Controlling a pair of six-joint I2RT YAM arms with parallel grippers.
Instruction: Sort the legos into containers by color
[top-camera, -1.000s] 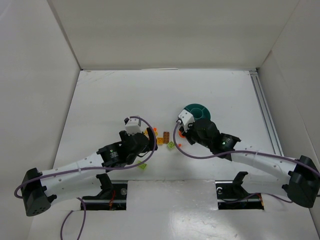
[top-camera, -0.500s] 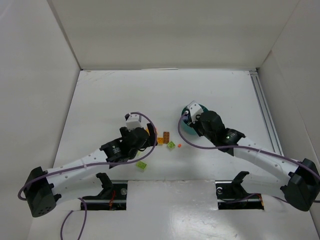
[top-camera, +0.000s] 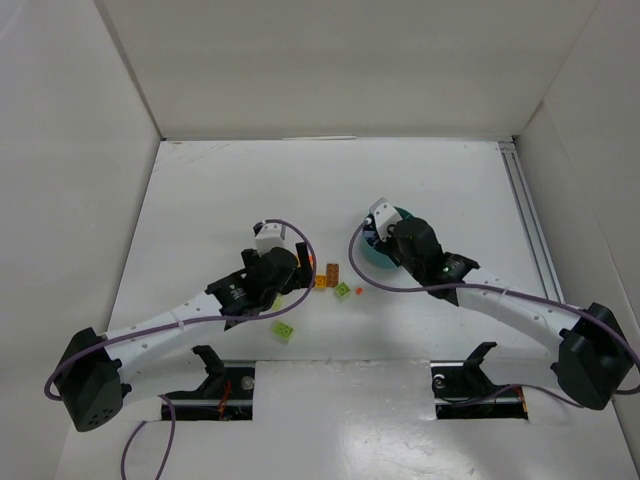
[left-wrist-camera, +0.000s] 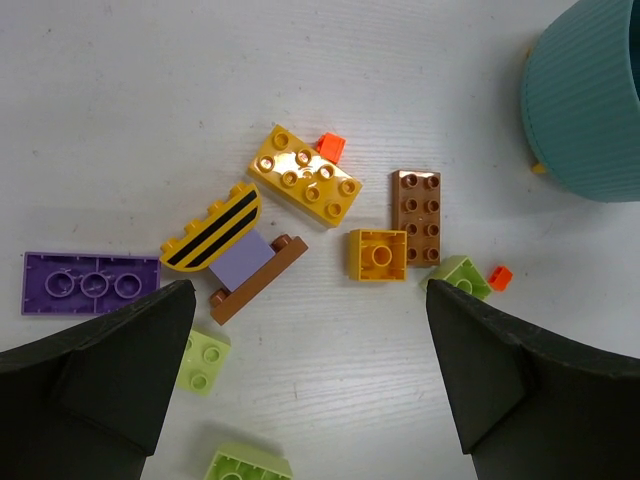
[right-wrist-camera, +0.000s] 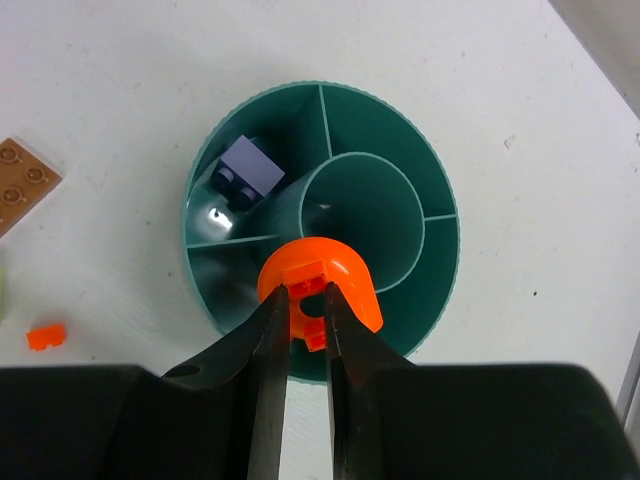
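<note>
Your right gripper (right-wrist-camera: 306, 300) is pinching a rounded orange plastic brick (right-wrist-camera: 345, 280), its two fingers pressed in on the brick's near end. In the right wrist view the brick hangs over the near side of the round teal plastic bowl (right-wrist-camera: 385, 120) and overlaps the wall of the central round cup (right-wrist-camera: 360, 200). Brick and fingers cover what lies beneath, so you cannot tell which compartment it is over, or whether it touches the bowl. A lilac studded brick (right-wrist-camera: 248, 170) lies in the upper-left compartment. A brown studded plate (right-wrist-camera: 22, 180) is cut off by the left edge, and a tiny orange piece (right-wrist-camera: 46, 336) lies on the white table (right-wrist-camera: 120, 80) outside the bowl.

Your left gripper (left-wrist-camera: 308, 300) is spread wide and holds nothing, above the loose legos. Between its fingers you see:
- a yellow studded brick (left-wrist-camera: 305, 185) with a tiny orange-red piece (left-wrist-camera: 331, 147) at its far corner
- a small yellow-orange square brick (left-wrist-camera: 378, 254) just beside the brown plate
- a yellow curved piece with black stripes (left-wrist-camera: 212, 228) sitting with a lilac block (left-wrist-camera: 245, 262) on a narrow brown strip (left-wrist-camera: 262, 276)

A purple plate (left-wrist-camera: 90, 283) lies at the left. The left finger hides part of a lime green square brick (left-wrist-camera: 205, 360), and the right finger hides a small part of another lime piece (left-wrist-camera: 462, 275). A third lime brick (left-wrist-camera: 248, 467) is cut off by the bottom edge.

From above, each wrist hides its own fingers, and the right wrist covers most of the bowl.
</note>
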